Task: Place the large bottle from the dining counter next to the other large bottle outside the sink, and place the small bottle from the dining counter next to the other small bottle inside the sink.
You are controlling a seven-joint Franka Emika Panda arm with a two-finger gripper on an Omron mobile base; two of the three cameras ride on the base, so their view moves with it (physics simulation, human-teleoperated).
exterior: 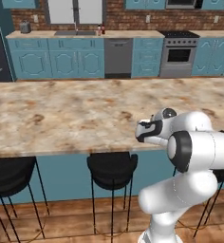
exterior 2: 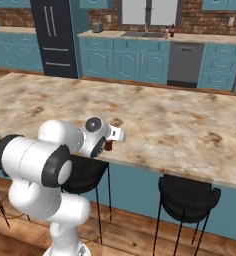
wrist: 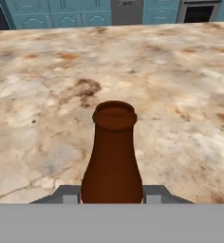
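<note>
The small bottle (wrist: pixel 112 161), short and dark brown with a narrow neck and open mouth, stands upright between my fingers (wrist: pixel 65 193) in the hand view. My gripper (wrist: pixel 112 195) is shut on its upper body, just above the dining counter (wrist: pixel 180 95). From the right base view, the gripper (exterior 2: pixel 110 144) hangs at the near edge of the marbled counter (exterior 2: pixel 180 120), with a bit of the brown bottle (exterior 2: pixel 109 147) showing under the hand. Far back, the sink (exterior: pixel 76 33) sits in the wall counter; beside it stand a pale pinkish bottle (exterior: pixel 98 31) and a dark bottle (exterior: pixel 103 29).
Black stools (exterior: pixel 112 171) line the near side of the dining counter (exterior: pixel 61 109). Across the aisle stand teal cabinets, a dishwasher (exterior: pixel 118 57), a stove (exterior: pixel 179 54) and a dark fridge (exterior 2: pixel 57 37). My own white arm (exterior: pixel 194 147) fills the lower right of the left base view.
</note>
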